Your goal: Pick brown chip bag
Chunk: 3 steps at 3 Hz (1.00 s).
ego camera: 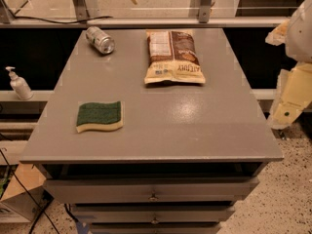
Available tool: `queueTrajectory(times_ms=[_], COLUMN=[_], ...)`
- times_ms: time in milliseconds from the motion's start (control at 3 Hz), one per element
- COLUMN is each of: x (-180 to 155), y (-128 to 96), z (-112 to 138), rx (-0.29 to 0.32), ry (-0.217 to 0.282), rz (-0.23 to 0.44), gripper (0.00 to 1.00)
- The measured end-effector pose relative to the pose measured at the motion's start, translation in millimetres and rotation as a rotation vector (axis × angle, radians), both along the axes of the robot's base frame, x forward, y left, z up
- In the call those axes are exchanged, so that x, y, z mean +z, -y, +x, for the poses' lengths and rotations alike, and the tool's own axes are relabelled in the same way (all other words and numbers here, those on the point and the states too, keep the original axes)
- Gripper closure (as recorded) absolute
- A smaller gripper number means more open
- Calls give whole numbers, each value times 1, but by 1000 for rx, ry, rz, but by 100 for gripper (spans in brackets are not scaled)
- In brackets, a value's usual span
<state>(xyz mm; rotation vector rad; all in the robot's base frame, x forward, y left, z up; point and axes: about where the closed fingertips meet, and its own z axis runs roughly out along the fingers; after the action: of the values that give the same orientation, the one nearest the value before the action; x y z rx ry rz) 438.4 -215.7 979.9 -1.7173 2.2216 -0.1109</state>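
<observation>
Clock bearings are read from the middle of the surface, with 12 o'clock at its far edge.

1. Pump bottle (19,83): white, upright, on a ledge off the surface at 9 o'clock, at the left border of the view.

2. Sponge (99,116): green top over a yellow layer, lying flat at 8 o'clock on the grey surface (195,126), close to the left edge. It touches no other item.

3. Silver can (100,39): lying on its side at 11 o'clock, near the far left corner, with one end turned towards 5 o'clock. It is well apart from the sponge.

4. Brown chip bag (173,57): lying flat between 12 and 1 o'clock, its long axis running from the far edge towards the middle. The far half shows a white label patch on the left and a dark brown panel on the right. The near end is a cream-tan band with brown lettering. Bare surface separates it from the can at its 9 o'clock, and it is well apart from the sponge at its 7 o'clock. Nothing rests on it or touches it.

5. Drawer fronts (153,191): stacked below the near edge at 6 o'clock, each with a small central knob.

6. Tool (291,99): cream-coloured, at 3 o'clock, beyond the right edge of the surface, hanging under the white arm (303,28) at the right border of the view. It is well apart from the brown chip bag and has no contact with it. I cannot tell whether the tool is open or closed.
</observation>
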Motion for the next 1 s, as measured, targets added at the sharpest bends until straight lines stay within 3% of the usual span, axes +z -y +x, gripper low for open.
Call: queueTrajectory(times_ms=[333, 667, 1000], x=[0, -8, -20], y=[0, -3, -23], z=[0, 3, 10], rx=[0, 9, 88], ry=[0, -14, -22], rz=[0, 60, 158], gripper=[0, 0, 0])
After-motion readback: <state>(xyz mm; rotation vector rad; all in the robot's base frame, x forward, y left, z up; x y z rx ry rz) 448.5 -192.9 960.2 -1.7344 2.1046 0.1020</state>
